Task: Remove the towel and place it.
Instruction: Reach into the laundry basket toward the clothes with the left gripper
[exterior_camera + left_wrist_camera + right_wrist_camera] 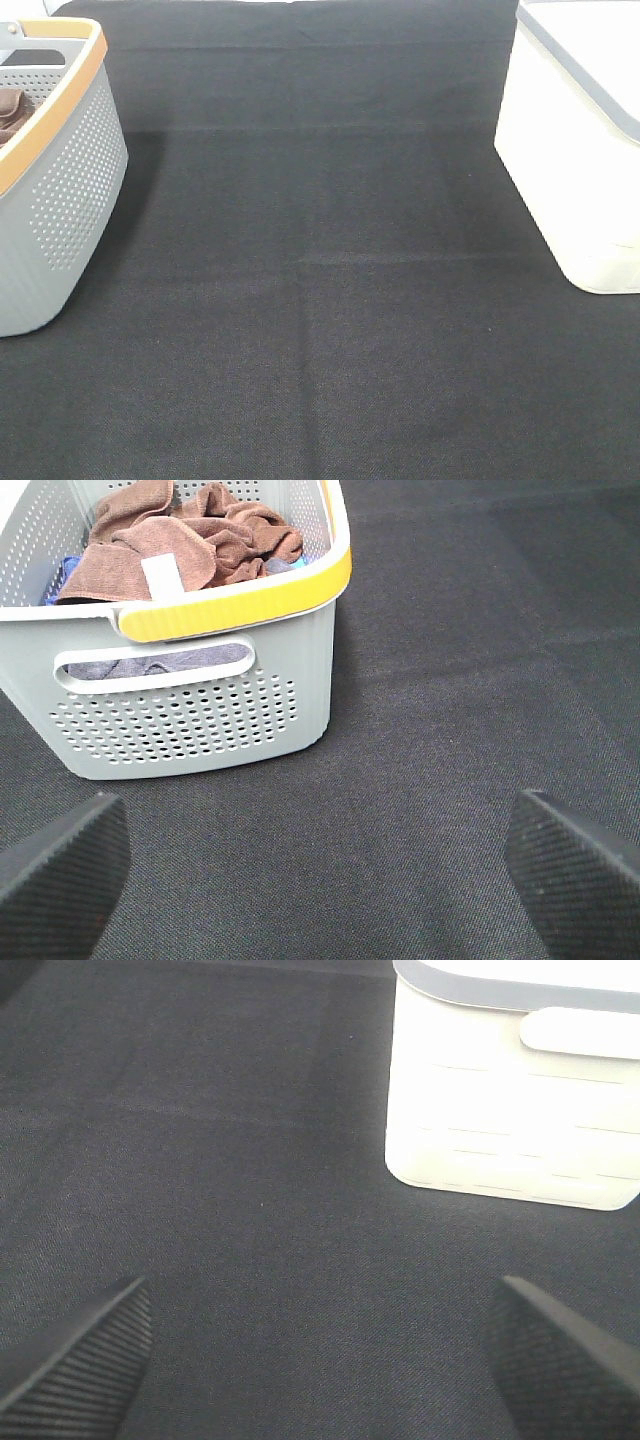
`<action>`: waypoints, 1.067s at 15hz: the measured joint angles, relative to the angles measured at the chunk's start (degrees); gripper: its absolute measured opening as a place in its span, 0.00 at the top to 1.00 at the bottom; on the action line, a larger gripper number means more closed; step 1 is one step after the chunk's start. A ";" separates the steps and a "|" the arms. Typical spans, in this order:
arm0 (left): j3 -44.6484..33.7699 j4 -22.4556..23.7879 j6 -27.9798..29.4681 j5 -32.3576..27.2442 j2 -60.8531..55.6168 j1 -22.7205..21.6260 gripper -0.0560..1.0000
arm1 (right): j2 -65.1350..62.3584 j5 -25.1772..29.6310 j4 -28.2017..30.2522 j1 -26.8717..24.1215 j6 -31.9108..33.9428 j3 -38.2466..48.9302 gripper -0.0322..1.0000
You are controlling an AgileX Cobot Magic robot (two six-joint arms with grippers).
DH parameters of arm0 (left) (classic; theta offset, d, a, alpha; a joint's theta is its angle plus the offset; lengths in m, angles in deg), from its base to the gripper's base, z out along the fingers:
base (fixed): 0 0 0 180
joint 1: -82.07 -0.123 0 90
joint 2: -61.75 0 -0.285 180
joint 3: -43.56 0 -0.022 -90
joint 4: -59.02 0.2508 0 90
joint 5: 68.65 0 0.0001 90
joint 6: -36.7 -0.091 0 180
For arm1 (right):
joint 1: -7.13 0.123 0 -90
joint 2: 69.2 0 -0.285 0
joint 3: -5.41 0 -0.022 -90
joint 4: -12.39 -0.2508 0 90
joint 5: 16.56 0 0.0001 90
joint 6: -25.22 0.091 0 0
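Observation:
A brown towel [185, 535] lies crumpled inside a grey perforated basket [190, 715] with a yellow-orange rim; a corner of the towel [10, 112] shows in the basket [70, 190] at the left of the high view. My left gripper [320, 875] is open and empty above the black cloth, short of the basket's handle end. My right gripper [320, 1360] is open and empty above the cloth, short of a white bin [515, 1090]. Neither gripper shows in the high view.
The white bin with a grey rim [575, 140] stands at the right of the table. A black cloth [320, 300] covers the table between basket and bin. Blue fabric [65, 575] shows under the towel in the basket.

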 joint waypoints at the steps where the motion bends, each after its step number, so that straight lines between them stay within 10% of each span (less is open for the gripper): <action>1: 0.00 0.00 0.00 0.00 0.00 0.00 0.03 | 0.00 0.00 0.00 0.00 0.00 0.00 0.15; 16: 0.00 0.57 -0.23 0.00 0.00 0.00 0.03 | 0.00 0.00 0.00 0.00 0.00 0.00 0.15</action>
